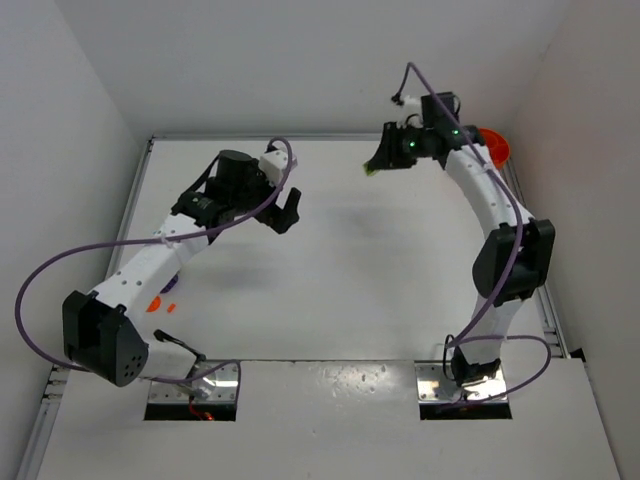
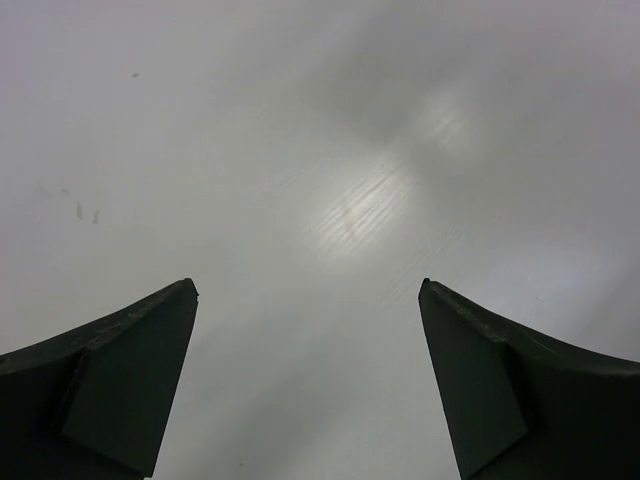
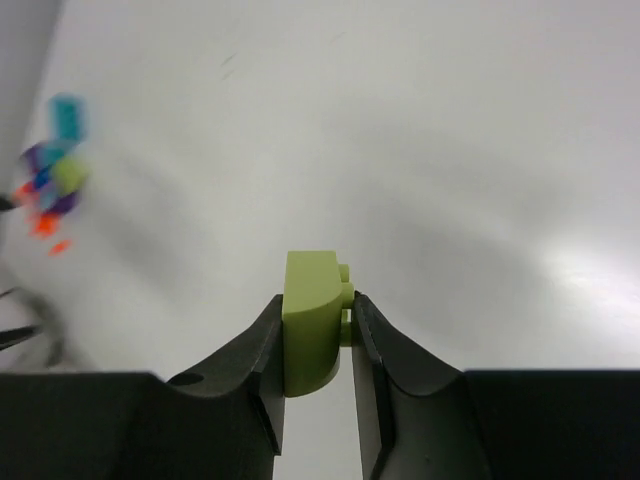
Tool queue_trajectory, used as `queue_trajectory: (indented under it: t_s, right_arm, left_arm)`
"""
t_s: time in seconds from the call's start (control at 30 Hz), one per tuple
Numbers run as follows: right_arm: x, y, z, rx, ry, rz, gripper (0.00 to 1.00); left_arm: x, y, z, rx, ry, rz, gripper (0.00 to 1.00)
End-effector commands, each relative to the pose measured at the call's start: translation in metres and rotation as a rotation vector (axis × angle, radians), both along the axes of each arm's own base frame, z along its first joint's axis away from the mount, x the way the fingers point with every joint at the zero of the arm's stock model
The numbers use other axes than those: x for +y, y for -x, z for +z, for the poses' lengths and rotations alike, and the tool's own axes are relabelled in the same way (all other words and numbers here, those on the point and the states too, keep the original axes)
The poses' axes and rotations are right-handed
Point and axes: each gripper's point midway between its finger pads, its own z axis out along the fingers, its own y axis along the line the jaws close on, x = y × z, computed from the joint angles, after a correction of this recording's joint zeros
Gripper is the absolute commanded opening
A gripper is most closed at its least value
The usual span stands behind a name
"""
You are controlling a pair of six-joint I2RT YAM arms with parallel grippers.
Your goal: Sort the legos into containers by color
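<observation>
Seen from above, two white robot arms reach over a white table (image 1: 340,280). The right gripper (image 3: 316,297) is clamped on a yellow-green brick (image 3: 312,330), a small piece with a rounded top edge and studs on one side, pinched upright between the two dark fingers and lifted clear of the table. In the overhead view this gripper sits at the far side of the table, left of the round orange tub (image 1: 497,150), which stands in the far right corner partly hidden behind the right arm. The left gripper (image 2: 308,285) hangs over the middle left of the table with its jaws spread wide apart, nothing between them and only bare table surface below. At the left edge of the right wrist view lies a blurred cluster of loose bricks (image 3: 55,170) in cyan, purple, blue, green and orange. From above, small orange pieces (image 1: 153,305) show on the table beside the left arm.
</observation>
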Motion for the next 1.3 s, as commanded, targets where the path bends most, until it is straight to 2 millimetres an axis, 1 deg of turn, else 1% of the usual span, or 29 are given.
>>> queue_trajectory:
  t_s: [0.0,0.07,0.1,0.17,0.2,0.23,0.27,0.3,0.37,0.4,0.43,0.47,0.5,0.53,0.57,0.6,0.63,0.67,0.7,0.73,0.77,0.8,0.83,0.9,0.93,1.0,1.03,1.17,1.27]
  right_arm:
    - [-0.091,-0.055,0.013,-0.217,0.384,-0.156,0.0]
    - [-0.141,-0.082,0.016,-0.274,0.541,-0.245,0.0]
    - [-0.156,-0.092,0.018,-0.293,0.577,-0.273,0.0]
    - [-0.198,-0.111,0.032,-0.325,0.643,-0.367,0.0]
    - [-0.21,-0.12,0.018,-0.293,0.661,-0.385,0.0]
    - [-0.234,-0.13,0.032,-0.319,0.682,-0.45,0.0]
    - [-0.245,-0.136,0.033,-0.323,0.691,-0.476,0.0]
    - [-0.263,-0.146,0.029,-0.314,0.702,-0.509,0.0]
    - [-0.28,-0.152,0.022,-0.294,0.717,-0.536,0.0]
    - [-0.294,-0.157,0.032,-0.305,0.71,-0.586,0.0]
    - [-0.3,-0.161,0.015,-0.273,0.716,-0.584,0.0]
    - [-0.303,-0.162,0.014,-0.273,0.718,-0.608,0.0]
    - [-0.314,-0.163,0.017,-0.282,0.725,-0.635,0.0]
    - [-0.324,-0.165,0.003,-0.258,0.742,-0.651,0.0]
    - [-0.325,-0.166,-0.005,-0.245,0.744,-0.646,0.0]
    - [-0.335,-0.168,-0.003,-0.252,0.752,-0.672,0.0]
    - [-0.344,-0.17,-0.01,-0.245,0.755,-0.684,0.0]
    - [-0.344,-0.17,-0.01,-0.242,0.749,-0.69,0.0]
    - [-0.355,-0.171,-0.014,-0.239,0.759,-0.713,0.0]
    - [-0.362,-0.172,-0.009,-0.252,0.752,-0.737,0.0]
    - [-0.363,-0.178,-0.009,-0.269,0.749,-0.744,0.0]
    - [-0.369,-0.177,-0.018,-0.248,0.747,-0.755,0.0]
    - [-0.374,-0.18,-0.009,-0.274,0.738,-0.768,0.0]
    - [-0.373,-0.186,-0.016,-0.274,0.719,-0.771,0.0]
    - [-0.379,-0.185,-0.013,-0.28,0.72,-0.783,0.0]
    - [-0.38,-0.19,-0.015,-0.288,0.712,-0.793,0.0]
    - [-0.38,-0.191,-0.009,-0.302,0.71,-0.798,0.0]
    - [-0.385,-0.195,-0.023,-0.287,0.699,-0.802,0.0]
    - [-0.383,-0.197,-0.025,-0.289,0.69,-0.793,0.0]
  left_arm:
    - [0.024,-0.02,0.017,-0.055,0.008,0.127,0.99]
    - [0.03,-0.027,0.01,-0.037,-0.012,0.157,0.99]
    - [0.035,-0.029,0.004,-0.026,-0.032,0.168,0.99]
    - [0.04,-0.036,-0.001,-0.016,-0.044,0.191,0.99]
    - [0.047,-0.04,0.003,-0.024,-0.041,0.209,0.99]
    - [0.05,-0.043,-0.001,-0.009,-0.038,0.224,0.99]
    - [0.056,-0.048,-0.003,-0.008,-0.038,0.242,0.99]
    - [0.053,-0.049,0.001,-0.011,-0.022,0.239,0.99]
    - [0.064,-0.055,-0.003,0.001,-0.027,0.267,0.99]
    - [0.063,-0.054,-0.003,0.003,-0.023,0.26,0.99]
    - [0.067,-0.055,-0.009,0.024,-0.023,0.264,0.99]
    - [0.071,-0.054,-0.01,0.035,-0.022,0.27,0.99]
    - [0.069,-0.053,-0.01,0.038,-0.015,0.258,0.99]
    - [0.074,-0.055,-0.01,0.038,-0.014,0.272,0.99]
    - [0.077,-0.056,-0.01,0.04,-0.009,0.275,0.99]
    - [0.074,-0.056,-0.013,0.052,-0.002,0.26,0.99]
    - [0.078,-0.057,-0.013,0.057,0.004,0.276,0.99]
    - [0.076,-0.057,-0.016,0.068,0.008,0.265,0.99]
    - [0.074,-0.056,-0.016,0.071,0.014,0.256,0.99]
    - [0.077,-0.058,-0.02,0.084,0.018,0.27,0.99]
    - [0.077,-0.058,-0.02,0.084,0.018,0.27,0.99]
    - [0.075,-0.06,-0.019,0.086,0.022,0.263,0.99]
    - [0.075,-0.06,-0.019,0.086,0.022,0.263,0.99]
    - [0.079,-0.061,-0.019,0.086,0.023,0.272,0.99]
    - [0.079,-0.061,-0.019,0.086,0.023,0.272,0.99]
    - [0.079,-0.061,-0.019,0.086,0.023,0.272,0.99]
    - [0.079,-0.061,-0.019,0.086,0.023,0.272,0.99]
    - [0.079,-0.062,-0.023,0.095,0.02,0.272,0.99]
    - [0.078,-0.063,-0.027,0.103,0.017,0.272,0.99]
